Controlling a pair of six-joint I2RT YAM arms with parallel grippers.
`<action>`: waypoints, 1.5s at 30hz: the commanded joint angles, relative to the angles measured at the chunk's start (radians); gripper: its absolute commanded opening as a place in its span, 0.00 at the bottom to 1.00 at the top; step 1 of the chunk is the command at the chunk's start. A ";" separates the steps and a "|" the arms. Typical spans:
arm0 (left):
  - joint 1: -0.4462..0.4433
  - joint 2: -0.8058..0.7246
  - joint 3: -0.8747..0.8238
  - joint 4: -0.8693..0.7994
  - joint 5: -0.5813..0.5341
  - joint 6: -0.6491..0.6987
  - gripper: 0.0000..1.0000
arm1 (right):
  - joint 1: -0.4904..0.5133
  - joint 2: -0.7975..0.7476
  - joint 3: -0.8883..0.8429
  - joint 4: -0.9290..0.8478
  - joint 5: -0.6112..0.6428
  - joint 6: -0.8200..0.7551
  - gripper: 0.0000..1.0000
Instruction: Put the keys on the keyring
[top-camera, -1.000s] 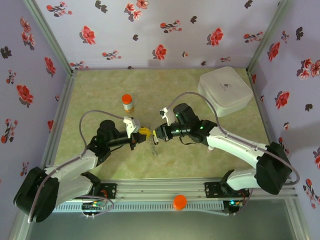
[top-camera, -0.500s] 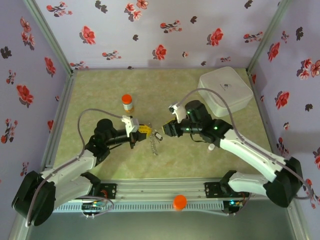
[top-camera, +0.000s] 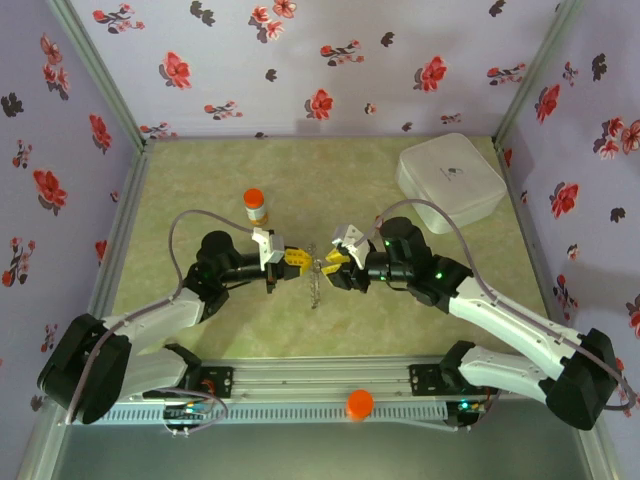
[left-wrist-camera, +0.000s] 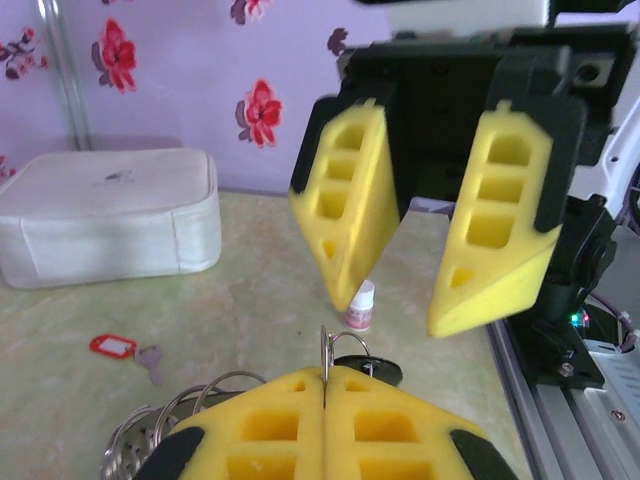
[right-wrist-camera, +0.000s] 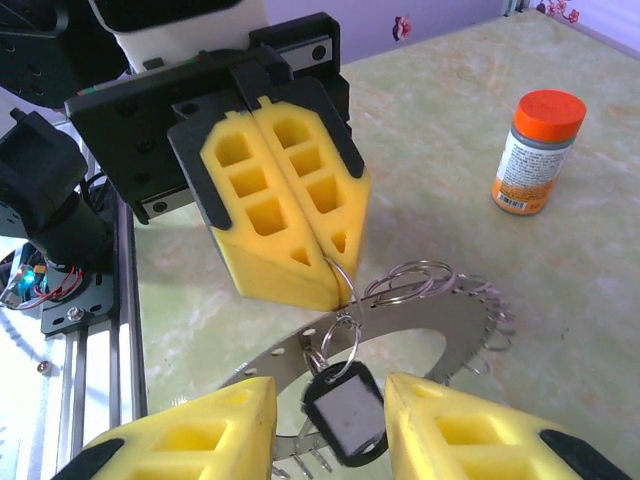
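Found the left pincer clamped shut on a small split ring, with the dark-tagged key hanging below it. Saw the right pincer partly spread, yellow fingers flanking that tag, seemingly without touching it. Noted the keyring hanging in the air beneath both. Spotted the red-tagged key loose on the bench near a white box.

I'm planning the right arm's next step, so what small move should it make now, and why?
Probably close the right end effector on the dark key tag. The tag hangs between its open fingers, from a small split ring pinched in the shut left end effector, over the keyring, so a grip there looks ready.
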 joint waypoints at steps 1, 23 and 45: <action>-0.008 0.007 0.011 0.101 0.042 0.042 0.00 | 0.016 -0.008 -0.014 0.024 0.001 -0.001 0.33; -0.013 0.010 0.009 0.097 0.030 0.035 0.00 | 0.024 0.075 -0.035 0.090 -0.025 0.099 0.04; -0.014 -0.012 0.005 0.126 0.032 0.021 0.00 | 0.023 0.063 0.010 -0.052 -0.001 0.037 0.18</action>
